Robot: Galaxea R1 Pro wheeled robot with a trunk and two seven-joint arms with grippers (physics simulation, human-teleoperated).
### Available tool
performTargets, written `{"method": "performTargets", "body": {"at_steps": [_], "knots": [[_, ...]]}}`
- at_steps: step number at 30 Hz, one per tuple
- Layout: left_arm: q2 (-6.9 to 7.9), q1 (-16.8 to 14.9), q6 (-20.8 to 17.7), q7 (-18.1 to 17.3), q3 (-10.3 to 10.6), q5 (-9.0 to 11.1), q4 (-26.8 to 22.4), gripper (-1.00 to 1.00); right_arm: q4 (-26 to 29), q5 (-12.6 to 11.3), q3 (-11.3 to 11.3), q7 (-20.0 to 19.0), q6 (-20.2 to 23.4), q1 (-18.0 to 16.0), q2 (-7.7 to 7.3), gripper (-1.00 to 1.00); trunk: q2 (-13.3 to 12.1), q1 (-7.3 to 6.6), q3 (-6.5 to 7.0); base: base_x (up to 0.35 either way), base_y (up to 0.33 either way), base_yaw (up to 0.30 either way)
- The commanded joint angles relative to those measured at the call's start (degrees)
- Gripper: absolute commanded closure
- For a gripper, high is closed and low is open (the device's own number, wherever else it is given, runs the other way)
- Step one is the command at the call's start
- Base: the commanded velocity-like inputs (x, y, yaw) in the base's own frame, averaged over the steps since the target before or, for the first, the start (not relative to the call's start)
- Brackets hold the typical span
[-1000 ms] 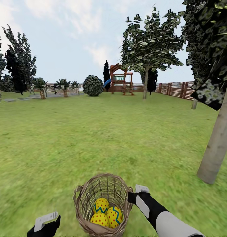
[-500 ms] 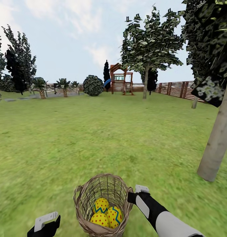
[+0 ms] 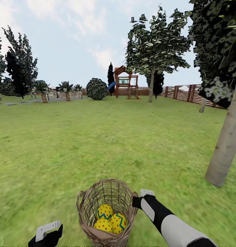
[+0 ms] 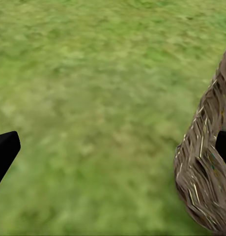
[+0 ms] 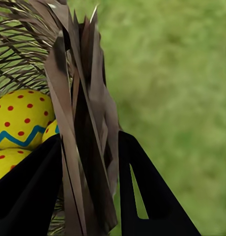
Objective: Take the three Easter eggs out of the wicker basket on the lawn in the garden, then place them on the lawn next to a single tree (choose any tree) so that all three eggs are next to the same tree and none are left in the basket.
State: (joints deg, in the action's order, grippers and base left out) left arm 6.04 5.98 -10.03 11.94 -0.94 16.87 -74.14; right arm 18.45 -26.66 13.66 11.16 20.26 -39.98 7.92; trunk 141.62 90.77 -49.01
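The wicker basket (image 3: 106,200) hangs low in the middle of the head view, over the lawn (image 3: 97,137). Three Easter eggs lie inside it: one (image 3: 104,211) at the back, one (image 3: 118,222) on the right, one (image 3: 102,225) in front. My right gripper (image 3: 135,201) is shut on the basket's right rim; in the right wrist view its fingers (image 5: 142,191) pinch the wicker wall (image 5: 86,123), with an egg (image 5: 22,118) just inside. My left gripper (image 3: 46,232) stands open beside the basket, its fingers (image 4: 2,152) wide apart and one near the wicker (image 4: 204,167). A pale grey tree trunk (image 3: 225,144) rises to the right.
A second pale-trunked tree (image 3: 151,85) stands far ahead, beside a red playset (image 3: 126,82) and a round bush (image 3: 96,89). A brown slat fence (image 3: 186,92) runs along the right. Dark trees (image 3: 20,65) and small palms (image 3: 42,91) line the far left.
The view has crept back: the near trunk has slid slightly right and up in the picture. The basket and right gripper sit a little higher in view. The left gripper is unchanged.
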Motion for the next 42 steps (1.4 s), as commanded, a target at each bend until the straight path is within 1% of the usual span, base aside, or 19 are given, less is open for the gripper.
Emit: {"method": "performTargets", "body": {"at_steps": [1, 14, 15, 29, 35, 42], "knots": [[0.03, 0.0, -0.3, 0.3, 0.1, 0.5, -0.1, -1.0, 0.3, -0.2, 0.2, 0.4, -2.5, 2.2, -0.01, 1.0, 0.4, 0.24, -0.26, 0.0, 0.0, 0.0], [0.03, 0.0, -0.3, 0.3, 0.1, 0.6, -0.1, -1.0, 0.3, -0.2, 0.2, 0.4, -2.5, 2.2, -0.01, 1.0, 0.4, 0.24, -0.26, 0.0, 0.0, 0.0], [0.03, 0.0, -0.3, 0.3, 0.1, 0.6, -0.1, -1.0, 0.3, -0.2, 0.2, 0.4, -2.5, 2.2, -0.01, -1.0, 0.4, 0.24, -0.26, 0.0, 0.0, 0.0], [0.03, 0.0, -0.2, 0.3, 0.1, 0.6, -0.3, -1.0, 0.3, -0.2, 0.2, 0.4, -2.5, 2.2, -0.01, -1.0, 0.4, 0.24, -0.26, 0.0, 0.0, 0.0], [-0.32, 0.0, -0.2, 0.3, 0.1, 0.6, -0.4, -1.0, 0.3, -0.2, 0.2, 0.4, -2.5, 2.2, -0.01, -1.0, -2.0, -1.08, 0.82, 0.0, 0.0, 0.0], [-0.41, 0.0, -0.2, 0.3, 0.1, 0.6, -0.3, -1.0, 0.3, -0.2, 0.2, 0.4, -2.5, 2.2, -0.01, -1.0, -4.8, -2.62, 2.08, 0.0, 0.0, 0.0]]}}
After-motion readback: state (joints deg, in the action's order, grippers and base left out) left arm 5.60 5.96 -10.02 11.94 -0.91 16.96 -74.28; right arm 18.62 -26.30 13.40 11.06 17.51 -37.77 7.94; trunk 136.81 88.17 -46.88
